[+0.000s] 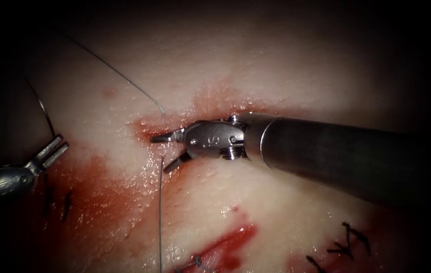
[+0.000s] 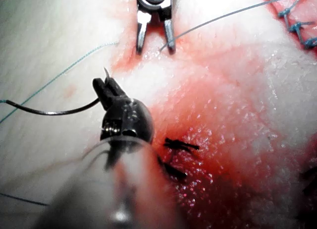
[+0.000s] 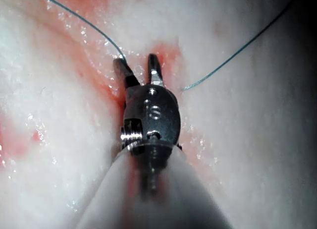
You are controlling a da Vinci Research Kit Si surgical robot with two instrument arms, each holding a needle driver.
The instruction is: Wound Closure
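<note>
My left tool (image 1: 56, 149) sits at the far left of the tissue (image 1: 286, 71), jaws shut on the curved needle (image 1: 43, 108) near one end. The needle arcs up and away, free of the tissue; in the left wrist view the needle (image 2: 49, 111) has a short point past the left tool (image 2: 105, 85). My right tool (image 1: 160, 153) stands open and holds nothing, its jaws astride a small red cut (image 1: 147, 132). One thread (image 1: 119, 71) enters the tissue just above the upper jaw; another strand (image 1: 160, 212) leaves by the lower jaw. The right tool (image 3: 135, 61) shows thread (image 3: 84, 26) beside each jaw.
Red fluid (image 1: 99, 202) stains the tissue below the left tool, around dark stitches (image 1: 66, 206). A stitched red cut (image 1: 220, 247) lies at the bottom centre, with more dark stitches (image 1: 349, 242) at the lower right. The right tool's shaft (image 1: 351, 156) crosses the right half.
</note>
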